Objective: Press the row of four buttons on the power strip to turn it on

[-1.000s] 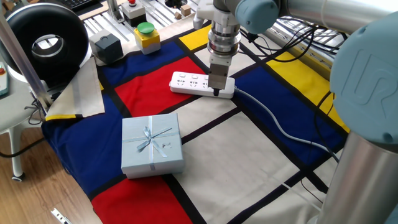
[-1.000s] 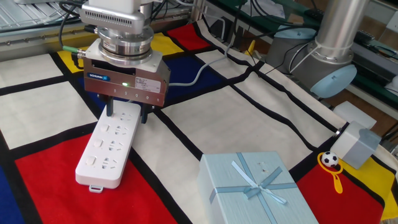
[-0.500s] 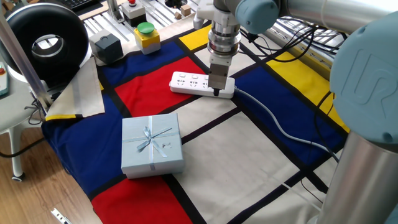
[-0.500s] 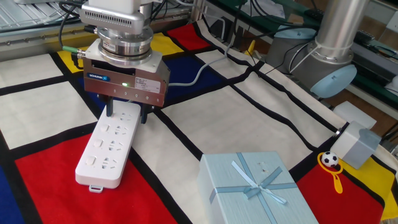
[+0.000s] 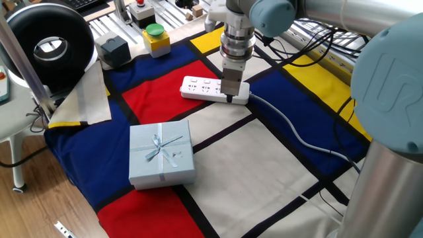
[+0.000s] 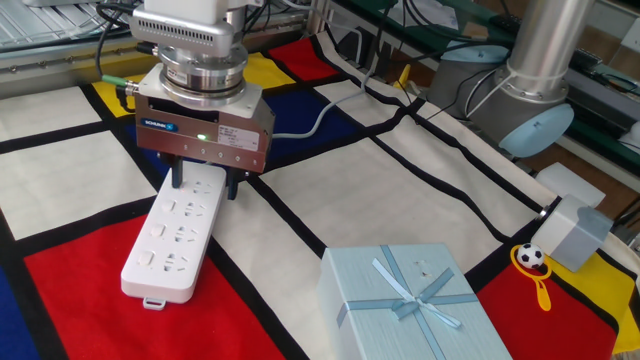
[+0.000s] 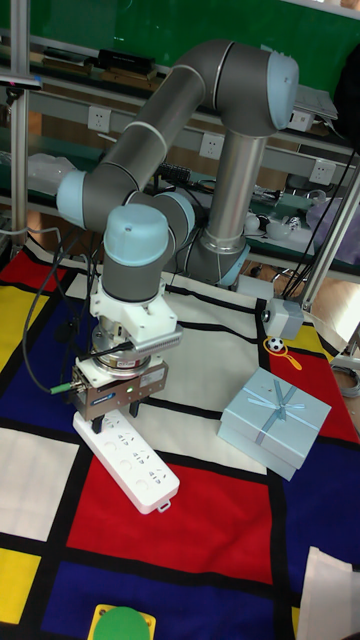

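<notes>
The white power strip [image 5: 206, 87] lies on the checked cloth, its pale grey cable [image 5: 294, 131] trailing to the right. It also shows in the other fixed view as power strip [image 6: 172, 243] and in the tall view as power strip [image 7: 130, 460]. My gripper [image 6: 205, 182] hangs straight down over the strip's cable end. Its two dark fingers [image 6: 177, 176] stand apart, one by each long edge, so it is open. In the first fixed view a fingertip [image 5: 230, 98] sits at the strip's near edge. The four buttons sit beside the sockets.
A pale blue gift box [image 5: 161, 153] with a ribbon lies near the strip. A yellow box with a green button [image 5: 156, 38], a black box [image 5: 112, 50] and a black ring lamp [image 5: 49, 45] stand at the back left. A grey cube [image 6: 572, 232] and a small football toy [image 6: 530, 257] lie at the cloth's edge.
</notes>
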Tool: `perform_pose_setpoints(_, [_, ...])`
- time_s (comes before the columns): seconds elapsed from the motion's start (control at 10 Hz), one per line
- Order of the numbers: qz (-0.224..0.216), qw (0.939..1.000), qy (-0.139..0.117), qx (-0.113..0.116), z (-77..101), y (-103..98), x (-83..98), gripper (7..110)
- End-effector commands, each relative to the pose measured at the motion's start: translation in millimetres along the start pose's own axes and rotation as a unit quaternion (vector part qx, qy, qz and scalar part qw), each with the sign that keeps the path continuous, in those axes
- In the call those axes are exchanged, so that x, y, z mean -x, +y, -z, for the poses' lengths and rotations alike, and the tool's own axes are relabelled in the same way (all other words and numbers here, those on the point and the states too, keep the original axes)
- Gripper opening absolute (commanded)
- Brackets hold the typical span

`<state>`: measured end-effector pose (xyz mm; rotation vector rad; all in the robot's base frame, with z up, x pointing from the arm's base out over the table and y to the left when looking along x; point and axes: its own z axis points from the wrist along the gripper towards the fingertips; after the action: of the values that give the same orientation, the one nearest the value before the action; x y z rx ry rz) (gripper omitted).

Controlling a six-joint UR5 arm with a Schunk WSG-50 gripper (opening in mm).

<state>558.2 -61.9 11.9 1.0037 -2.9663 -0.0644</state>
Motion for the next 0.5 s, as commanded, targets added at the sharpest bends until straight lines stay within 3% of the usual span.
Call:
perform_pose_setpoints(0.0, [0.001,1.0000,-0.005,0.007,5.1,-1.9,-0.8,66])
perform_pose_setpoints(0.4, [-0.005,0.9999,0.001,0.012,14.1,6.0,2.1,66])
